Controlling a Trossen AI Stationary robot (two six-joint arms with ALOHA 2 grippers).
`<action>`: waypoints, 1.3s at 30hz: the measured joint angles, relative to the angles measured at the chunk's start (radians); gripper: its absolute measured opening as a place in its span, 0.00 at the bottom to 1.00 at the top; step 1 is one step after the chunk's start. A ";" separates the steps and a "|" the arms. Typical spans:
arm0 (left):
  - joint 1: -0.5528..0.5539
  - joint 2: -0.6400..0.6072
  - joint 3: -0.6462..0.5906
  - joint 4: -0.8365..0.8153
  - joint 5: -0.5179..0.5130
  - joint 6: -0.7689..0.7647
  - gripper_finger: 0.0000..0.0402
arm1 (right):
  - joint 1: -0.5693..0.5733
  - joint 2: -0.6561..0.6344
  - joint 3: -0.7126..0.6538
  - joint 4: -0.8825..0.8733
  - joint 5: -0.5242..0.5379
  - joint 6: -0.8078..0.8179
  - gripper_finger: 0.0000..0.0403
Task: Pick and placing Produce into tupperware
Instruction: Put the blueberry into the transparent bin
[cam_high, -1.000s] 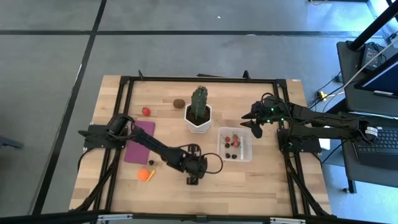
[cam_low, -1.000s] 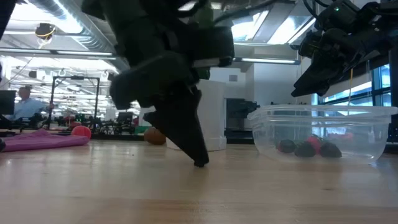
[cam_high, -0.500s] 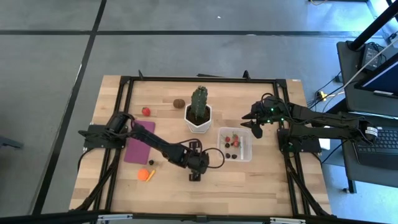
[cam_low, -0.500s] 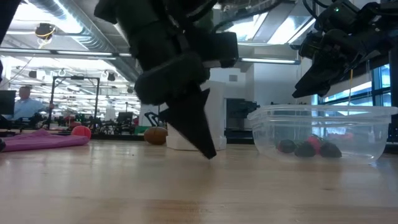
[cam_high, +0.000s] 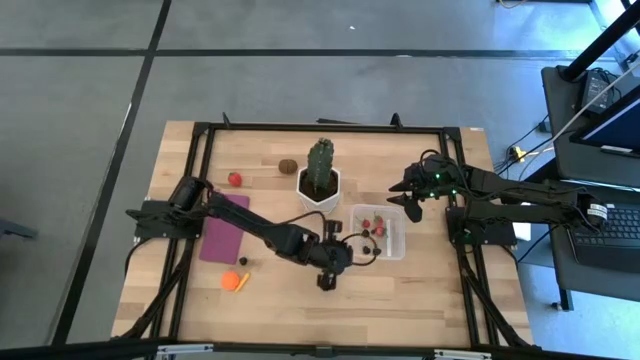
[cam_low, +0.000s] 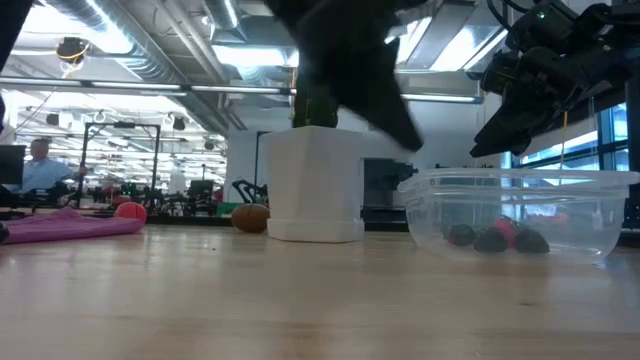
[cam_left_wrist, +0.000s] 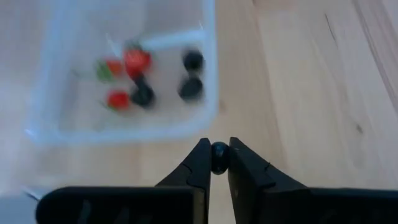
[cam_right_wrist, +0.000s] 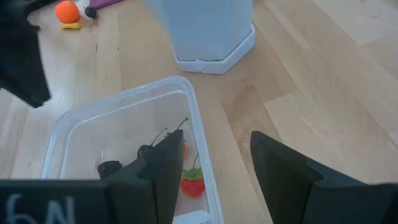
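My left gripper (cam_high: 327, 274) hangs above the table just to the near left of the clear tupperware (cam_high: 378, 232) and is shut on a small dark berry (cam_left_wrist: 219, 151). In the low view it is a dark blur (cam_low: 408, 138) above the tupperware's rim (cam_low: 515, 178). The tupperware holds several red and dark pieces (cam_left_wrist: 140, 74). My right gripper (cam_right_wrist: 214, 168) is open and empty, over the tupperware's far right side (cam_high: 410, 200). On the table lie a red piece (cam_high: 234, 179), a brown kiwi (cam_high: 287, 166), an orange piece (cam_high: 232, 281) and a dark berry (cam_high: 243, 262). My left gripper pinches the dark berry (cam_left_wrist: 219, 149) between the free ends of its two fingers (cam_left_wrist: 200, 163). The berry is lifted clear of the table, a little short of the tupperware's near wall (cam_left_wrist: 124, 134).
A green cactus in a white hexagonal pot (cam_high: 320, 180) stands just to the far left of the tupperware. A flat purple mat (cam_high: 225, 228) lies at the left under my left arm. A black frame (cam_high: 330, 128) runs around the table top.
My left gripper has risen from the table top and gone toward the table's right edge, toward the tupperware, staying shut on the dark berry. My right gripper has kept still.
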 joint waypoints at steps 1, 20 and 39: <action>0.006 0.000 0.012 0.009 -0.011 0.028 0.07 | 0.000 0.000 0.000 0.000 0.000 0.000 0.47; 0.158 0.068 0.017 0.233 0.082 0.080 0.13 | 0.000 0.000 0.000 -0.036 0.000 -0.003 0.47; 0.157 0.106 0.019 0.243 0.090 0.086 0.13 | 0.000 0.000 0.000 -0.045 0.001 -0.003 0.47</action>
